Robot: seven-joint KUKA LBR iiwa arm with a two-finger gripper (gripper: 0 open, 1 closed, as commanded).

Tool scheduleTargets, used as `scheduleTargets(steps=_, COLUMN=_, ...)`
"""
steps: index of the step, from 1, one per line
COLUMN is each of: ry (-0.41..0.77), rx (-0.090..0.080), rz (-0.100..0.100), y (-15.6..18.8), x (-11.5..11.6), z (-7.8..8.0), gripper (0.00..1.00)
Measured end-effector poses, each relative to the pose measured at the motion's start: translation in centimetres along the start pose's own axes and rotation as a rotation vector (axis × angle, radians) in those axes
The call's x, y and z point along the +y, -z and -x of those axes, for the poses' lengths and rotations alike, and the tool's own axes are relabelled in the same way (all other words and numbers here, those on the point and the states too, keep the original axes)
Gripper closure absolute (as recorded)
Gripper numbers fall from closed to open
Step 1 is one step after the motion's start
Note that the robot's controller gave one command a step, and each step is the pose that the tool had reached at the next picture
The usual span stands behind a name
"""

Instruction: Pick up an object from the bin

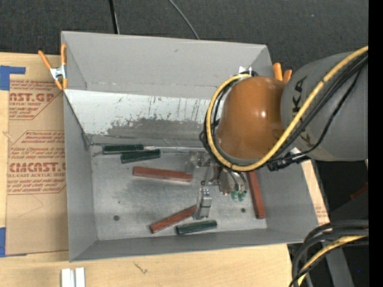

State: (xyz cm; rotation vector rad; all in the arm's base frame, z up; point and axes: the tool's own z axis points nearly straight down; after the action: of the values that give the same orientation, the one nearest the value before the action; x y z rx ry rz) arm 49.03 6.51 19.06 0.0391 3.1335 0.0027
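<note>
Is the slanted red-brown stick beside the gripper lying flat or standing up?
Lying flat: the red-brown stick stretches along the bin floor, one end by the gripper.

- The arm is showing a broad, smooth grey casing with black lettering printed along it.
- A glossy, rounded orange cover is capping its wrist.
- Yellow and black cables are looping round that cover and trailing across the grey casing.
- The gripper is showing slim grey metal, with a small green part beside it.
</note>
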Motion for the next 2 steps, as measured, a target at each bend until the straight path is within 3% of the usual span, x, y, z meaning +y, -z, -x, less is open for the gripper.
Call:
scheduleTargets(steps=1, ry=0.083, rx=0.002, rz=-0.001, y=-6.8, x=0.4, z=1.6, gripper=0.0)
scheduleTargets(steps=2, ry=-0.041, rx=0.009, rz=-0.001, y=-12.1, x=-0.6, z=0.5, gripper=1.0)
